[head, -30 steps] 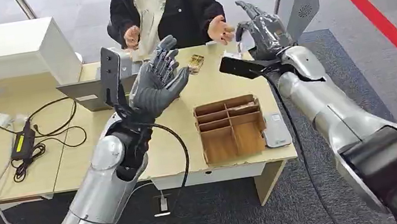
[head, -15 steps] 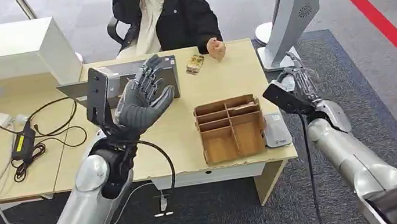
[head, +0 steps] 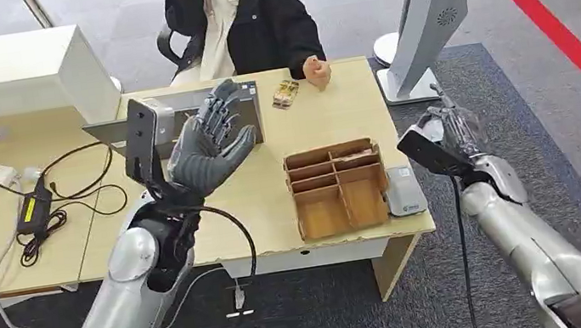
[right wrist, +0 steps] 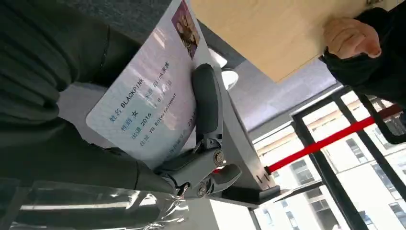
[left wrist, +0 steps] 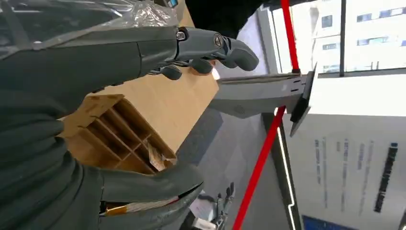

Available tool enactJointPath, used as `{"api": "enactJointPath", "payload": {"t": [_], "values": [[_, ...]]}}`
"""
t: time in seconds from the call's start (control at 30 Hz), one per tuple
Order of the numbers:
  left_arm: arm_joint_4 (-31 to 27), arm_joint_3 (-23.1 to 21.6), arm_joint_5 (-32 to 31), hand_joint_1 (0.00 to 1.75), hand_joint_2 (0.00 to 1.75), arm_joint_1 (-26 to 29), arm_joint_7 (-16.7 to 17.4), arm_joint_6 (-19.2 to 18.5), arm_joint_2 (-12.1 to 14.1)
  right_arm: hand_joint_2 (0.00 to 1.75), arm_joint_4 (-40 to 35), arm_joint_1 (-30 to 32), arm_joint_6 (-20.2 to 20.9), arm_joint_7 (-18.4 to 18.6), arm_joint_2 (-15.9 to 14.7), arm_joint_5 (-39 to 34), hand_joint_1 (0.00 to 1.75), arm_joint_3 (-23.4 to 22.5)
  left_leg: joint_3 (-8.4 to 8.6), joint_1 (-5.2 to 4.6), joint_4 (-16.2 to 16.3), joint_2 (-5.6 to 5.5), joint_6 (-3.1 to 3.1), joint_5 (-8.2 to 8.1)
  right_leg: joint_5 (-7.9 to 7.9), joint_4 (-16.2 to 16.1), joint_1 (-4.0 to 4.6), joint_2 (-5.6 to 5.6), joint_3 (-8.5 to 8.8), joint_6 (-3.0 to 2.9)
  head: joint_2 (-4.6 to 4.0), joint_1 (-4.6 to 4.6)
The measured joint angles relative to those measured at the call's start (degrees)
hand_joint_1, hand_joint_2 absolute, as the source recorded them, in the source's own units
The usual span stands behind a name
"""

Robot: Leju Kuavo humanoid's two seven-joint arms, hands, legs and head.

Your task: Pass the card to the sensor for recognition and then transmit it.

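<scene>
Beside the desk's (head: 323, 116) right end, the robot's right hand (head: 452, 128) is gripping the card (right wrist: 148, 96), a finger pressing across its printed face, just off the table edge near the grey sensor pad (head: 404, 191). Over the desk, the left hand (head: 211, 145) is hanging raised, palm up, fingers spread and holding nothing, beside the cardboard organizer (head: 338, 187). A seated person (head: 245, 16) is resting a fist on the far edge.
</scene>
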Motion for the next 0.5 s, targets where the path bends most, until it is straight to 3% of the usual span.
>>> {"api": "enactJointPath", "payload": {"t": [0.5], "values": [[0.0,-0.02,0.5,0.0,1.75,0.2,0.0,-0.2,0.02,1.75,-2.1,3.71,3.26,4.44,0.15,4.83,1.75,0.26,-0.01,0.0,-0.01,-0.01,0.0,0.0,0.0,0.0,0.0,0.0,0.0,0.0,0.0,0.0]]}}
